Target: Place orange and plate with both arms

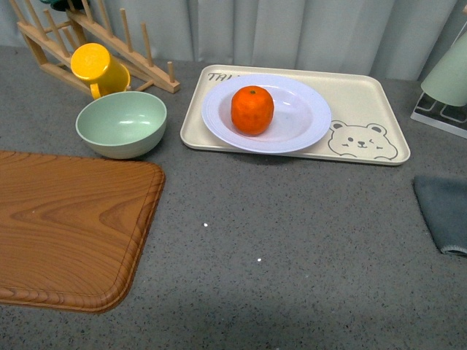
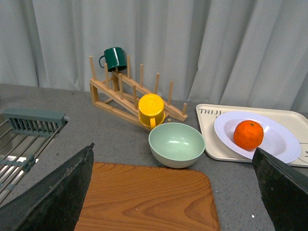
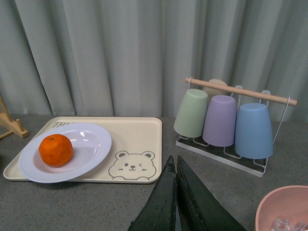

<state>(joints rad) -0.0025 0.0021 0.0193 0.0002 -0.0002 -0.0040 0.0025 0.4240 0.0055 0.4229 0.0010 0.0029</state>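
Observation:
The orange (image 1: pixel 252 109) lies in the white ridged plate (image 1: pixel 295 131), which rests on the beige bear tray (image 1: pixel 365 95) at the back of the counter. Both also show in the left wrist view, orange (image 2: pixel 248 134) and plate (image 2: pixel 284 144), and in the right wrist view, orange (image 3: pixel 56 149) and plate (image 3: pixel 91 144). Neither arm shows in the front view. My left gripper (image 2: pixel 173 192) is open and empty, held above the wooden board, well short of the plate. My right gripper (image 3: pixel 174 166) is shut and empty, in front of the tray's bear corner.
A wooden cutting board (image 1: pixel 66 226) covers the front left. A pale green bowl (image 1: pixel 121 124) and a yellow mug (image 1: pixel 98 67) on a wooden rack (image 1: pixel 139 44) stand back left. A cup stand (image 3: pixel 221 118), a pink bowl (image 3: pixel 284 209) and a grey cloth (image 1: pixel 445 211) are on the right.

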